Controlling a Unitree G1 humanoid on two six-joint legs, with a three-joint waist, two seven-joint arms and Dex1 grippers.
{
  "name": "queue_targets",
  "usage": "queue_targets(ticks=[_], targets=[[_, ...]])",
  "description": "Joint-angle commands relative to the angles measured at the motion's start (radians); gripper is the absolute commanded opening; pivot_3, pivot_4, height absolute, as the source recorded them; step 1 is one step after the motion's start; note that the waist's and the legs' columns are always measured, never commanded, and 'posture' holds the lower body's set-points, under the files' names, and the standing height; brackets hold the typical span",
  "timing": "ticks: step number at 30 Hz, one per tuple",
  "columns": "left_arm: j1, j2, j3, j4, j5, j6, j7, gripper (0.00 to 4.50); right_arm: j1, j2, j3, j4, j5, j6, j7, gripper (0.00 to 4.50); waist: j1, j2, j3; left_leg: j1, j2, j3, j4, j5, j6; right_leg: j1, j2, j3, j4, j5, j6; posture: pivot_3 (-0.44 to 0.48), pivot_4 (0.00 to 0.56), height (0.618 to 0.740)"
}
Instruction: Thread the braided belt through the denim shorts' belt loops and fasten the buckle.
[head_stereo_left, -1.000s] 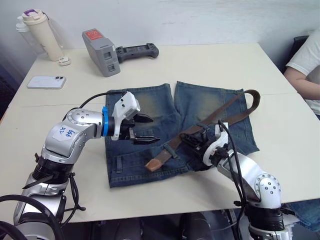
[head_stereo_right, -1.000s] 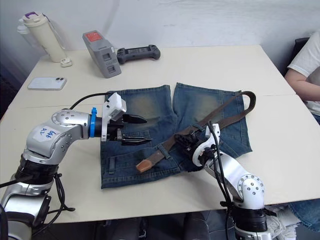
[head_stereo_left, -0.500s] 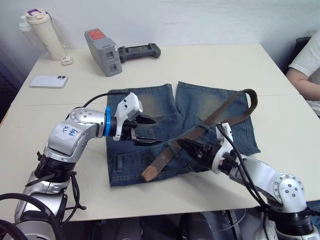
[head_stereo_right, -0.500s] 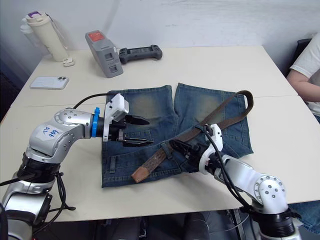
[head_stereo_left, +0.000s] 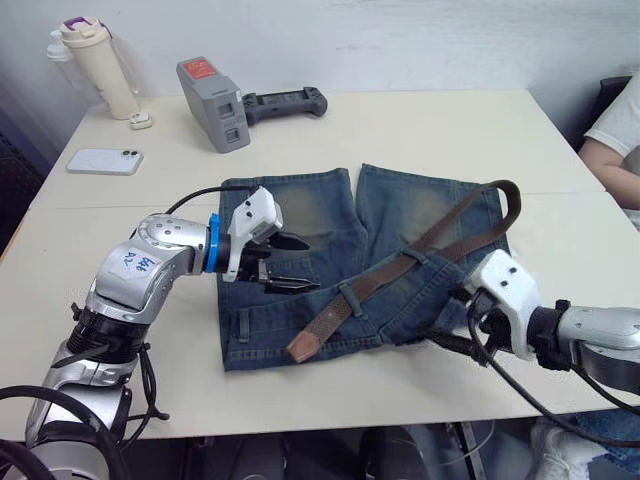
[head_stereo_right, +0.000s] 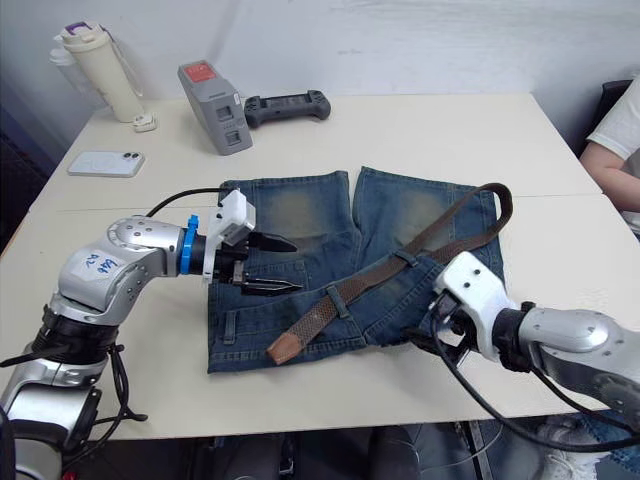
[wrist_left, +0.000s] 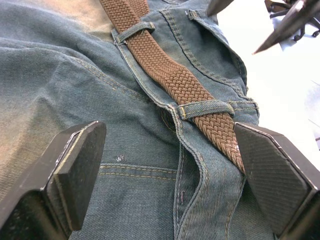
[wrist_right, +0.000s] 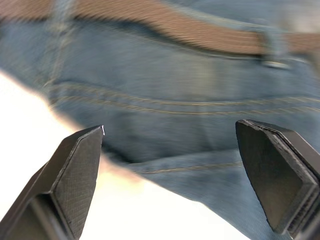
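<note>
Found denim shorts (head_stereo_left: 330, 265) flat on table (head_stereo_left: 420, 140), braided belt (head_stereo_left: 400, 265) run diagonally across waistband, passing under two belt loops (wrist_left: 206, 107). Left gripper (head_stereo_left: 290, 262) over shorts' left leg, fingers spread, holding nothing. Right gripper (head_stereo_right: 432, 335) at shorts' near-right edge, fingers spread, empty. Buckle not discernible.
</note>
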Motion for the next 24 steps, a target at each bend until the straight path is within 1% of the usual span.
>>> queue_targets(ticks=[1, 3, 6, 8, 9, 10, 11, 13, 15, 17, 22, 24], targets=[[0.002, 0.007, 0.019, -0.025, 0.001, -0.006, 0.003, 4.50, -0.048, 0.036, 0.123, 0.034, -0.189, -0.042, 0.090, 4.46, 0.000, 0.000, 0.000, 0.000, 0.000, 0.000, 0.000, 0.000, 0.000, 0.000, 0.000, 0.000, 0.000, 0.000, 0.000, 0.000, 0.150, 0.650], [0.008, 0.010, 0.023, -0.032, -0.001, -0.002, 0.005, 4.50, -0.057, 0.051, 0.187, 0.059, -0.268, -0.041, 0.128, 4.46, 0.000, 0.000, 0.000, 0.000, 0.000, 0.000, 0.000, 0.000, 0.000, 0.000, 0.000, 0.000, 0.000, 0.000, 0.000, 0.000, 0.150, 0.650], [0.013, 0.015, 0.027, -0.038, -0.002, -0.001, 0.007, 4.50, -0.074, 0.136, 0.197, 0.136, -0.292, 0.020, 0.104, 4.46, 0.000, -0.001, 0.000, 0.000, 0.000, 0.000, 0.001, 0.000, 0.000, 0.001, -0.001, 0.000, 0.000, 0.000, 0.000, 0.000, 0.150, 0.650], [0.014, 0.016, 0.029, -0.040, -0.003, 0.003, 0.011, 4.50, -0.079, 0.172, 0.179, 0.176, -0.279, 0.092, 0.098, 3.96, -0.001, -0.002, -0.001, 0.001, 0.000, -0.001, 0.001, 0.000, 0.000, 0.002, 0.000, -0.001, 0.001, 0.000, 0.000, 0.000, 0.150, 0.650], [0.013, 0.016, 0.030, -0.040, -0.003, 0.004, 0.012, 4.50, -0.080, 0.183, 0.172, 0.182, -0.279, 0.114, 0.102, 3.66, -0.001, -0.002, -0.001, 0.001, 0.000, -0.001, 0.002, 0.000, 0.000, 0.003, 0.000, -0.001, 0.001, 0.000, 0.000, 0.000, 0.150, 0.650], [0.015, 0.018, 0.033, -0.040, -0.003, 0.005, 0.014, 4.50, -0.087, 0.208, 0.143, 0.214, -0.280, 0.129, 0.085, 3.23, 0.000, -0.002, -0.001, 0.003, 0.000, -0.002, 0.002, 0.000, 0.000, 0.005, 0.000, -0.002, 0.001, 0.000, 0.000, 0.000, 0.150, 0.650], [0.016, 0.019, 0.035, -0.041, -0.003, 0.005, 0.014, 4.50, -0.092, 0.228, 0.122, 0.236, -0.285, 0.139, 0.073, 2.76, 0.000, -0.003, -0.001, 0.004, 0.000, -0.002, 0.002, 0.000, 0.000, 0.006, 0.000, -0.002, 0.000, 0.000, 0.000, 0.000, 0.150, 0.650], [0.021, 0.021, 0.038, -0.042, -0.002, 0.003, 0.016, 4.50, -0.094, 0.232, 0.078, 0.273, -0.316, 0.134, 0.075, 1.80, 0.001, -0.004, -0.002, 0.006, 0.000, -0.003, 0.001, 0.000, 0.000, 0.010, 0.000, -0.004, -0.002, 0.000, 0.000, 0.000, 0.150, 0.650], [0.020, 0.017, 0.037, -0.041, -0.002, 0.004, 0.019, 4.50, -0.084, 0.212, 0.055, 0.300, -0.354, 0.109, 0.098, 0.82, 0.004, -0.004, -0.002, 0.006, -0.001, -0.003, 0.002, 0.000, 0.000, 0.011, -0.001, -0.004, -0.002, 0.000, 0.000, 0.000, 0.150, 0.650], [0.021, 0.013, 0.036, -0.041, -0.002, 0.002, 0.022, 4.50, -0.071, 0.183, 0.033, 0.344, -0.402, 0.067, 0.121, 0.02, 0.005, -0.004, -0.002, 0.006, -0.001, -0.003, 0.002, 0.000, 0.000, 0.011, -0.001, -0.004, -0.002, 0.000, 0.000, 0.000, 0.150, 0.650], [0.011, 0.000, 0.026, -0.029, 0.002, -0.003, 0.027, 4.50, -0.075, 0.153, -0.023, 0.496, -0.485, -0.006, 0.161, 0.02, 0.005, -0.004, -0.002, 0.006, -0.002, -0.003, 0.002, 0.000, 0.001, 0.011, -0.002, -0.004, -0.002, 0.000, 0.000, 0.000, 0.150, 0.650], [0.007, -0.002, 0.022, -0.026, 0.004, -0.008, 0.023, 4.50, -0.089, 0.137, -0.019, 0.568, -0.534, -0.049, 0.182, 0.02, 0.004, -0.004, -0.002, 0.006, -0.002, -0.003, 0.002, 0.000, 0.001, 0.011, -0.002, -0.004, -0.002, 0.000, 0.000, 0.000, 0.150, 0.650]])
